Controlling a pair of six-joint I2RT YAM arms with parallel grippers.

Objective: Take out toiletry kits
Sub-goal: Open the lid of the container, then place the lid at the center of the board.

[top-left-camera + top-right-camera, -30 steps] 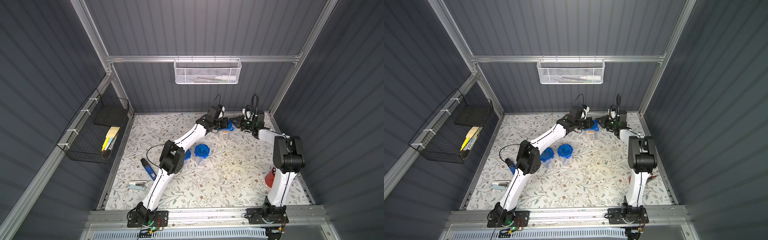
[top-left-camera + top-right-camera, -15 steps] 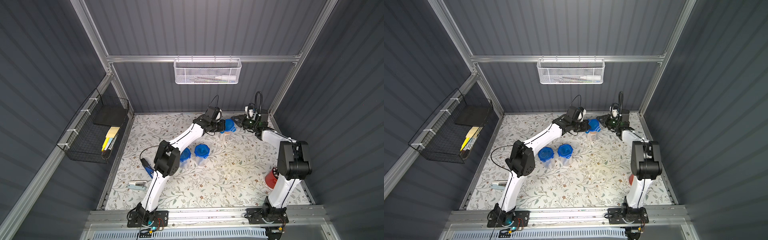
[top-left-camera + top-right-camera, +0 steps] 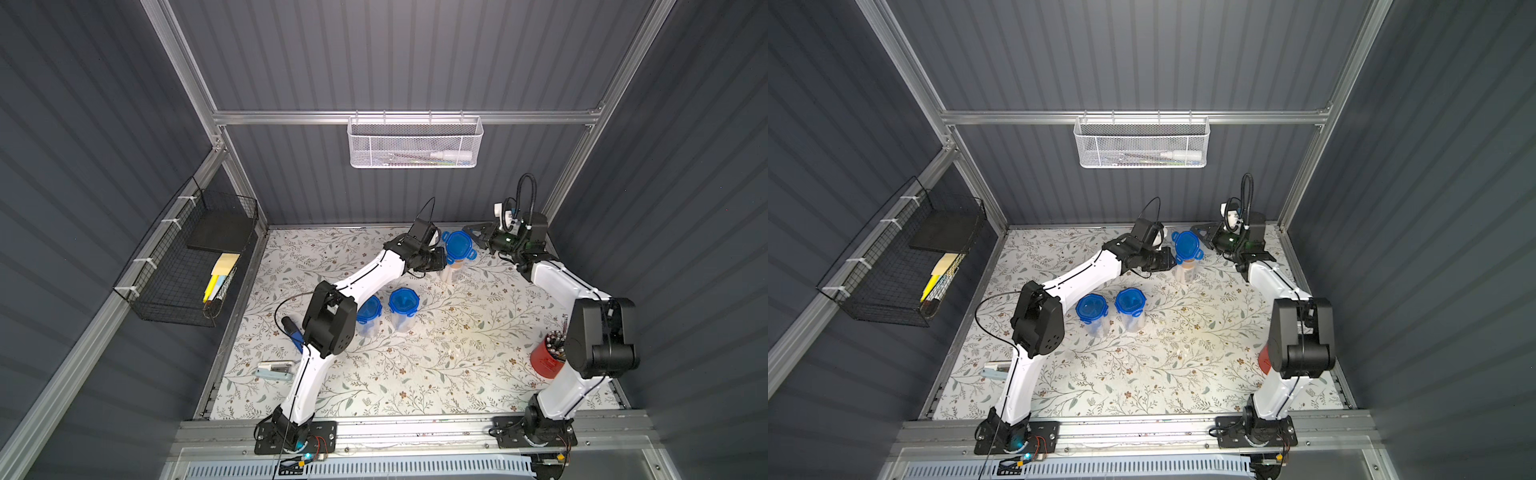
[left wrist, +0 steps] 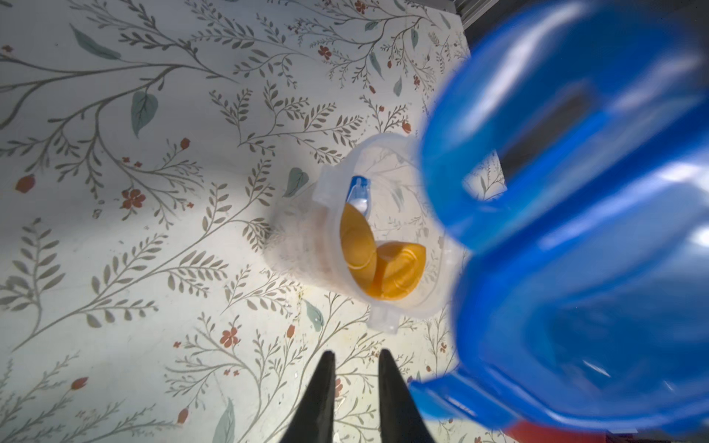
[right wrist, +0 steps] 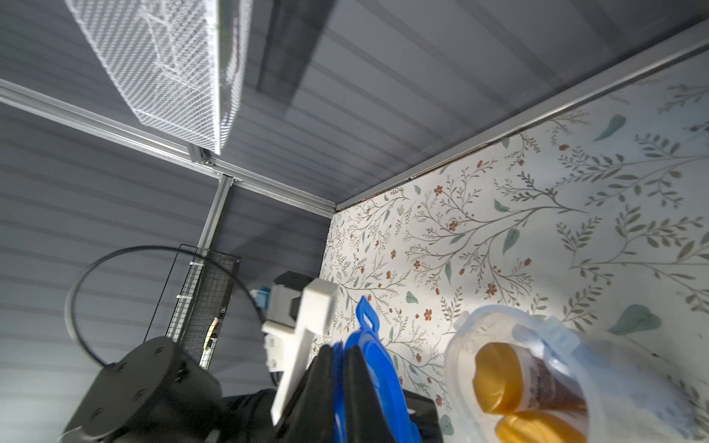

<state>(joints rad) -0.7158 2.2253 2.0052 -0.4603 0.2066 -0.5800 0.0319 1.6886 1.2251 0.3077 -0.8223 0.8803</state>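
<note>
Left wrist view looks down into an open clear jar (image 4: 295,245) standing on the flowered table cover (image 4: 134,268). Inside it, 2 bottles (image 4: 399,268) with tan caps lean together, and a white-blue tube (image 4: 358,193) stands next to them against the wall. The left pincer (image 4: 356,353) hangs near the jar, its black tips a narrow gap apart with nothing between them. A blurred blue lid (image 4: 575,230) fills much of this view and covers part of the jar's rim. In the right wrist view the right pincer (image 5: 339,349) is clamped on the lid's edge with the jar just beside it. Labels on the bottles show there, while the tube shows only in the left wrist view. In both top views the lid hangs over the jar's mouth near the back of the table, between the 2 pincers, so the contents are mostly covered. Only the top views show 2 closed jars (image 3: 404,301) with blue lids side by side next to the left arm's elbow. They also show a red cup (image 3: 544,365) partly behind the right arm, a dark-blue tool (image 3: 291,328) partly under the left arm, and a pale gadget (image 3: 274,371) near the front. Grey ribbed walls (image 3: 415,54) enclose the table. A white mesh basket (image 3: 415,141) hangs on the back rail, and a black wire basket (image 3: 187,257) on the left wall holds yellow pads.
</note>
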